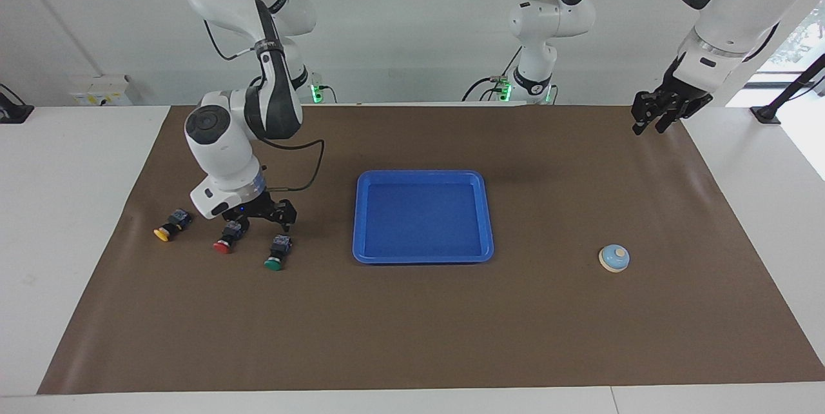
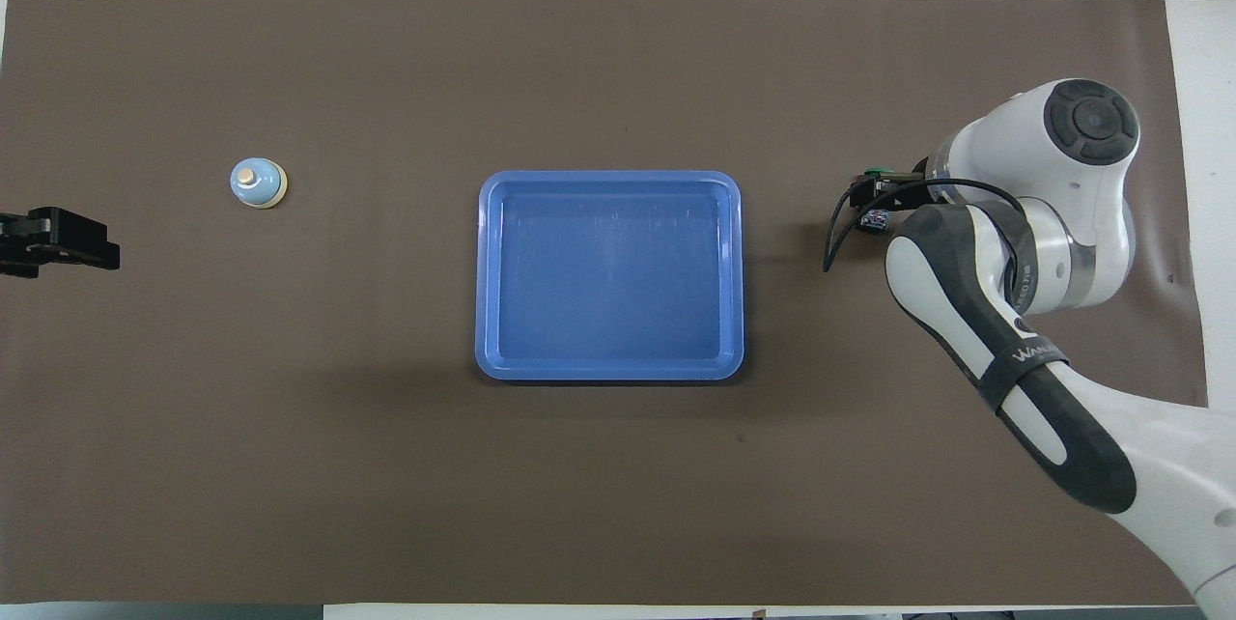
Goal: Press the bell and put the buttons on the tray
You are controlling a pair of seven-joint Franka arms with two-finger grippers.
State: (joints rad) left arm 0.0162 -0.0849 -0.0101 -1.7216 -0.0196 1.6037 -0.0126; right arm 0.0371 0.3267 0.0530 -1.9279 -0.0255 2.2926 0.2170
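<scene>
The blue tray lies mid-table and holds nothing; it also shows in the overhead view. Three buttons lie in a row toward the right arm's end: yellow, red and green. My right gripper is low over the red and green buttons, right above the green one. In the overhead view the right arm hides the yellow and red buttons; only the green one peeks out. The light-blue bell stands toward the left arm's end. My left gripper waits open in the air near the middle of the mat's short edge.
A brown mat covers the table; white table shows around it. The right arm's black cable loops above the mat between the buttons and the tray.
</scene>
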